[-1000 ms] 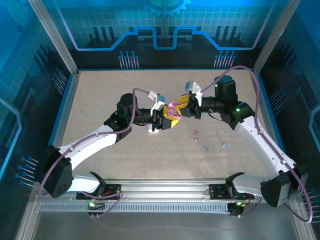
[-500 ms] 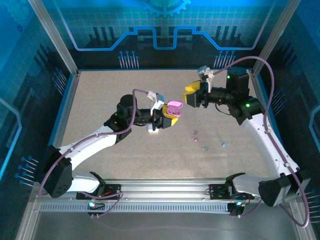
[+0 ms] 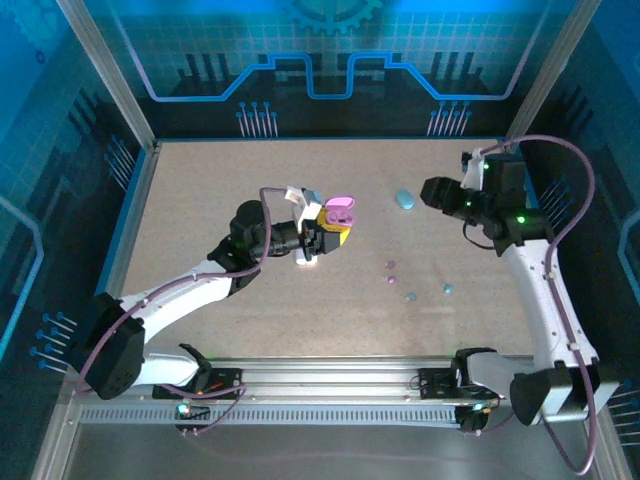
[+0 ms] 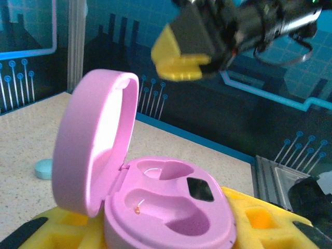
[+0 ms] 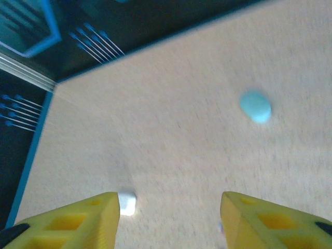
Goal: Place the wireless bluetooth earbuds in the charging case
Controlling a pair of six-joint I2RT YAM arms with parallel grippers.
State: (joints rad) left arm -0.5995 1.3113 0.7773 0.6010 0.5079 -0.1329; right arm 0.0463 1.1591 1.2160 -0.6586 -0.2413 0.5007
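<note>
L gripper (image 3: 335, 232) clamps open pink case (image 4: 171, 212); R gripper (image 5: 169, 215) fingers apart, empty, over table (image 5: 171, 129)

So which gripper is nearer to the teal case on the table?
Right. The right gripper hangs open just to the right of the teal case in the top view. The left gripper is farther off on its left, holding the pink case.

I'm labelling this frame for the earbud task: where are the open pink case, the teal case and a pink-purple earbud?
open pink case (image 4: 171, 210): left wrist view, inside the base's near well.
teal case (image 5: 255, 106): right wrist view, middle of its top.
pink-purple earbud (image 3: 391, 265): top external view, the bud's centre.
</note>
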